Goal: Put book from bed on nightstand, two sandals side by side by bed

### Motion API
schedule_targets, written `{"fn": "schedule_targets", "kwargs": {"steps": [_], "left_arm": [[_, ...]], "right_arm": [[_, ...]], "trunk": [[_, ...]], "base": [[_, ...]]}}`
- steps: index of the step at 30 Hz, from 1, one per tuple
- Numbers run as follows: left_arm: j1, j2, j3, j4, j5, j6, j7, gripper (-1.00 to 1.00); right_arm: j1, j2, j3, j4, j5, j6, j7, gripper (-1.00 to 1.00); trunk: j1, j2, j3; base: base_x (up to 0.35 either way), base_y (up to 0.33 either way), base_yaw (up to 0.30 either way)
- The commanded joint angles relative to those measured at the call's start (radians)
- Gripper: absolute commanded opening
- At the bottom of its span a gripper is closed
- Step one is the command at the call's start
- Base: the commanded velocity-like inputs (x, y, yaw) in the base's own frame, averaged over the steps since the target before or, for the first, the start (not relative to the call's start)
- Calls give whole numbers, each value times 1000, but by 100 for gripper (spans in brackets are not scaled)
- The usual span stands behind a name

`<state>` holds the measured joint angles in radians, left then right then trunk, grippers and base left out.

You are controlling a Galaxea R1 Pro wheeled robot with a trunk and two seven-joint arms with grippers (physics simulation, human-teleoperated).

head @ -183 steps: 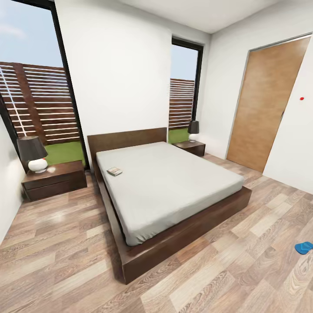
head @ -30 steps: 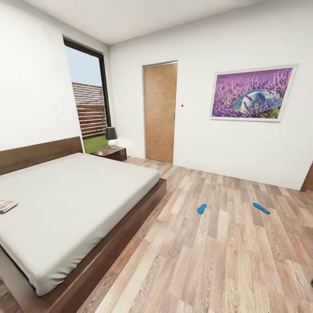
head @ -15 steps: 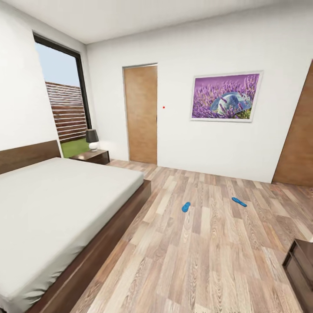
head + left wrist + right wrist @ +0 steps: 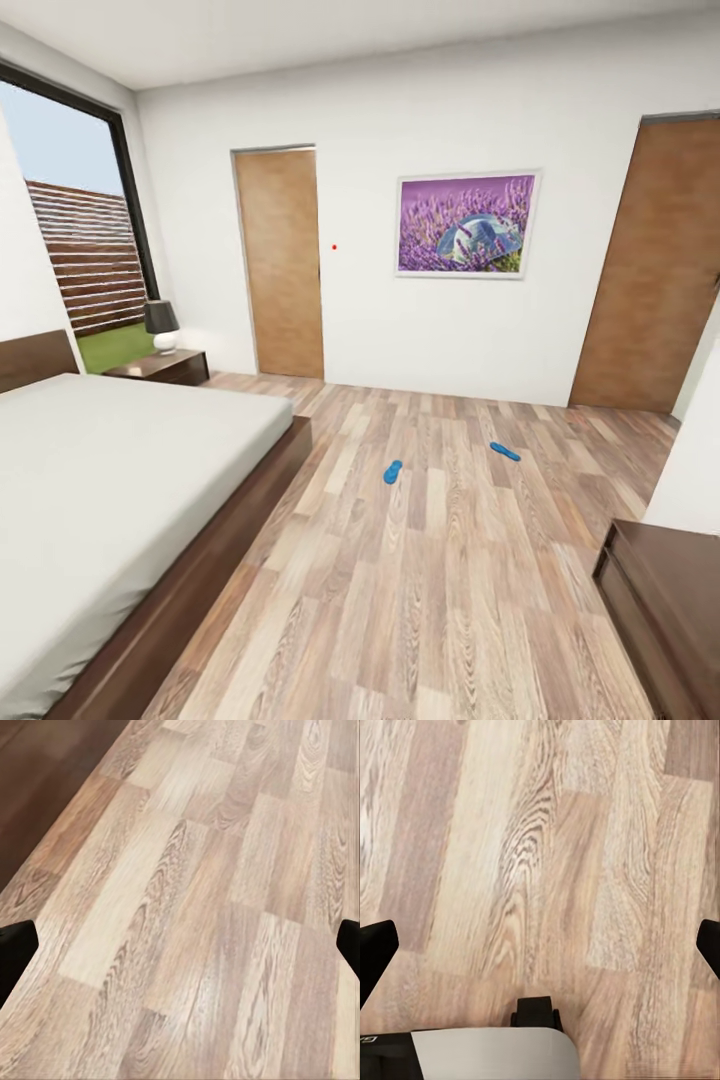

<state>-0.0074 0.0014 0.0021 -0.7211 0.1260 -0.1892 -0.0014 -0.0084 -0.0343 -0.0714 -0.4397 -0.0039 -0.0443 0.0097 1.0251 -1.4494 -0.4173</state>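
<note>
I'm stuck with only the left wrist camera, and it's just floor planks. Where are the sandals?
Observer: In the head view, both lie on the floor ahead, the left sandal nearer the bed, the right sandal well apart from it.
Operator: Any nightstand in sight?
Observer: Yes, a nightstand carrying a lamp stands beyond the bed, by the window.
Operator: And the right gripper?
Observer: The right gripper is open and empty, above bare planks.

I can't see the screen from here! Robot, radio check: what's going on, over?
Left gripper open, right gripper open, both empty over bare floor. Two sandals lie apart, out from the bed. Path to them looks open.
</note>
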Motion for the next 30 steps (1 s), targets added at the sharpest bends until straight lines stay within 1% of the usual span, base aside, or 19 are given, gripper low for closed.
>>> {"fn": "schedule_targets", "kwargs": {"steps": [1,25,30], "left_arm": [[0,0,-1,0,9,-3,0,100],[0,0,-1,0,8,-3,0,100],[0,0,-1,0,8,-3,0,100]], "right_arm": [[-1,0,-2,1,0,-4,1,100],[-1,1,-1,1,0,-4,1,100],[-1,1,2,1,1,-4,0,100]], "trunk": [[0,-1,-2],[0,-1,-16],[0,-1,-17]], "base": [[0,0,-277],[0,0,-281],[0,0,-139]]}}
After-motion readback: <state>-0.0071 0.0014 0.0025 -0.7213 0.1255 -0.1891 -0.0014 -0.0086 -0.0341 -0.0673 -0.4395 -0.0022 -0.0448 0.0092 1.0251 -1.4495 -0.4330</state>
